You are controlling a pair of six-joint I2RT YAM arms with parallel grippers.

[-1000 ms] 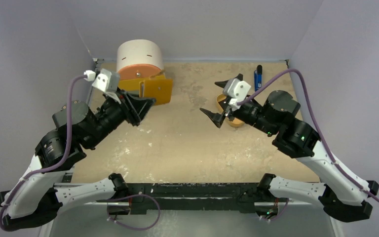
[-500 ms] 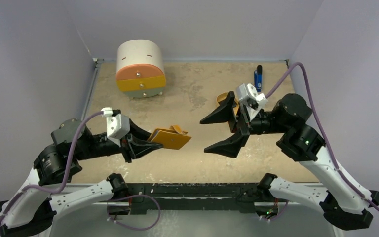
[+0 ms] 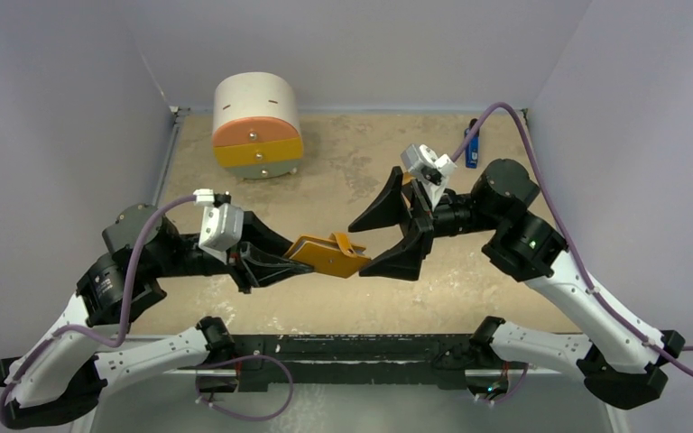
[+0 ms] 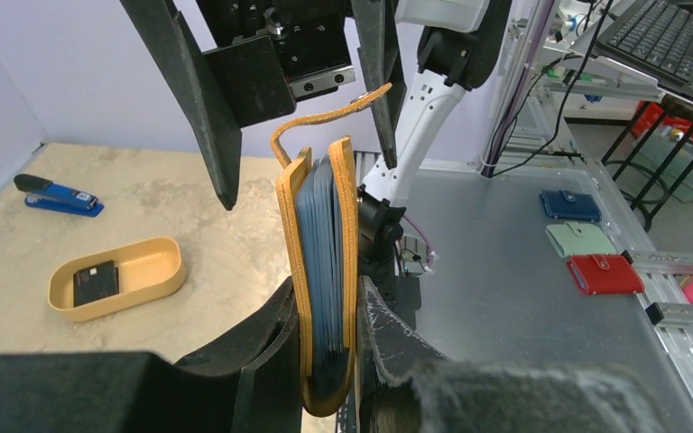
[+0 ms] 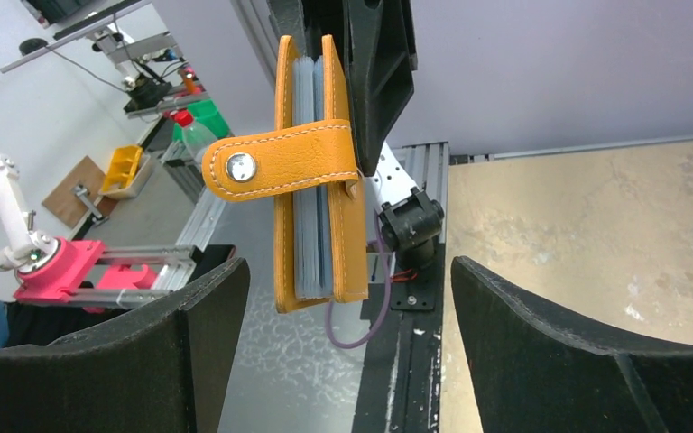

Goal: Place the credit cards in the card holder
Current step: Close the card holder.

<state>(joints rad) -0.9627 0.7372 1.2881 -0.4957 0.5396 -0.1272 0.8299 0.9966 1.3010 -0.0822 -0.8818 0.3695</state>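
Card holder: orange-tan leather with pale stitching, grey-blue pocket leaves fanned between its two covers. A strap with a silver snap curls loose over the open edge. It is held aloft above the near-middle tabletop, clenched by one end in the left end effector. Right end effector closing, jaws spread wide either side of the holder's free end, grasping nothing. One black credit card lies in a tan oval tray; its face is too small to read. Blue-and-black stapler beyond the tray. Round drawer cabinet at far left.
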